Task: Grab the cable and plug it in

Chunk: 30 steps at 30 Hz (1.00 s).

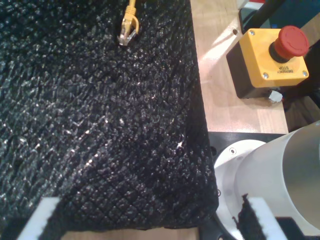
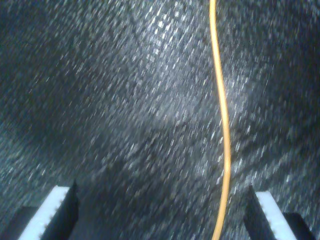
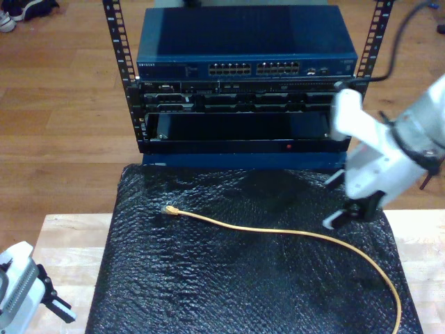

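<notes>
Although the task asks for the cable to be grabbed and plugged in, neither step looks begun: the long thin yellow-orange network cable (image 3: 292,232) lies loose on the black quilted mat (image 3: 208,292) that covers the pale wooden table (image 3: 66,233), touching no tool. Its small clear plastic plug with a yellow boot (image 1: 128,29) rests on the mat towards the exterior view's left, well apart from the dark blue network switch with rows of ports (image 3: 247,49) in the black rack behind. My first tool (image 1: 152,220) hangs released, its white pads spread over the mat's edge, near a yellow emergency-stop box with a red button (image 1: 274,52). My second tool (image 2: 165,212) hovers released above the mid-length of the cable, which runs between its spread pads without being gripped. Grasping, carrying and inserting all remain.
</notes>
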### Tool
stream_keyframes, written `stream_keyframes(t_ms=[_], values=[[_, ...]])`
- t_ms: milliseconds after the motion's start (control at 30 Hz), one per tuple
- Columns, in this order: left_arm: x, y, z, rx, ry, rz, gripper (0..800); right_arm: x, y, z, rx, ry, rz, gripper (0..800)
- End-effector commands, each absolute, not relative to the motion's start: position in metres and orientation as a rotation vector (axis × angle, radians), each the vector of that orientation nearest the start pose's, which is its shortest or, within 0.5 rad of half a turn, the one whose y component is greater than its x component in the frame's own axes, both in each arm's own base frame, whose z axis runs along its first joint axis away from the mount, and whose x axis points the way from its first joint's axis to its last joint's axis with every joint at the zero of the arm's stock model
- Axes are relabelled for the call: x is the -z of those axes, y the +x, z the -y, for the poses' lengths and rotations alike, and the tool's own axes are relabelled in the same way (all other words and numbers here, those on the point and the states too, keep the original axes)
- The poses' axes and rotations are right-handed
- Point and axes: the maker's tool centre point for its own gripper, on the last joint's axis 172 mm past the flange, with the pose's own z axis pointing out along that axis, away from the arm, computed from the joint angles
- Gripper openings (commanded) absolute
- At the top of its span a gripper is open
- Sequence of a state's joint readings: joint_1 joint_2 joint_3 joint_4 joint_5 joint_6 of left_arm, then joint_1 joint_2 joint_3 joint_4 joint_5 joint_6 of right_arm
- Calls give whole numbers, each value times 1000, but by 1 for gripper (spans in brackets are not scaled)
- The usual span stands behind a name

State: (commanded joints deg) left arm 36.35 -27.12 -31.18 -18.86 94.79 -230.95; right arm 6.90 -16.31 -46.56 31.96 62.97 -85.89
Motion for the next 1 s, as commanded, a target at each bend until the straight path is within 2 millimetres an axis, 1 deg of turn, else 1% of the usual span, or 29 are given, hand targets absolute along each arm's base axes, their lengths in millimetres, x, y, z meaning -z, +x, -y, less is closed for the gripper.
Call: stream_keyframes(t_ms=[133,300,367,433,600,767,867,1000], values=[[-181,180,-22,-310,1767,1704,800,-225,400,-179,437,-2101,1746,787],[-181,180,-23,-311,1767,1705,800,-228,421,-190,498,-2116,1772,786],[-181,180,-23,-311,1767,1705,800,-223,426,-194,506,-2122,1776,786],[-181,180,-23,-310,1765,1705,800,-216,429,-202,495,-2115,1786,786],[-179,180,-22,-307,1757,1694,800,-207,426,-228,456,-2075,1815,786],[-179,179,-22,-307,1758,1692,800,-202,423,-262,438,-2028,1869,786],[-179,179,-22,-306,1756,1692,800,-201,424,-272,433,-2023,1873,787],[-179,179,-22,-305,1757,1689,800,-207,425,-287,441,-2001,1900,786]])
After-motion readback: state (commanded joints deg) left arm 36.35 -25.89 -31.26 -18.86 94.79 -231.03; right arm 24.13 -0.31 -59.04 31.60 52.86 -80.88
